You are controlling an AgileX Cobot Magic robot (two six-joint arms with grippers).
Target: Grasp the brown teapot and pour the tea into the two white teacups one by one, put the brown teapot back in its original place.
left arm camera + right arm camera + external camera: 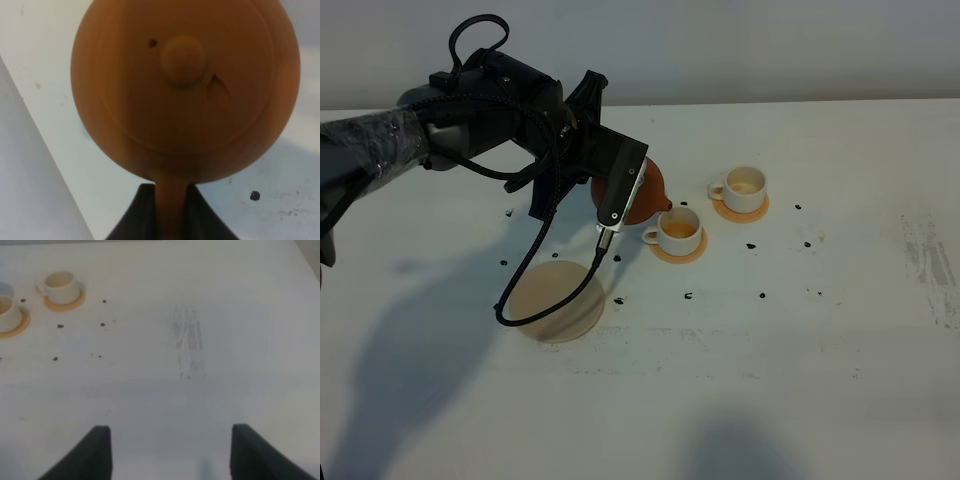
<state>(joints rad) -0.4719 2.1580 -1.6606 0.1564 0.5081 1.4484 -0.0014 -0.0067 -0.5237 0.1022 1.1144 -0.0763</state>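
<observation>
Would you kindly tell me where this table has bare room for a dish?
Widest: the table's front, nearer the camera than the near cup and right of the beige coaster. Also open: the right side, between the far cup and the grey scuffs. Crowded: around the near cup, where the left gripper holds the teapot.

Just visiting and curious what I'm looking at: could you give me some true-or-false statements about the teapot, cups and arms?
1. The left tool holds the teapot by its handle. True.
2. The teapot rests on the big coaster. False: the big coaster is bare; the teapot is held tilted beside the nearer cup.
3. The nearer cup sits on a small coaster. True.
4. The right tool grips the farther cup. False: the right tool is open over the table, away from the farther cup.
</observation>
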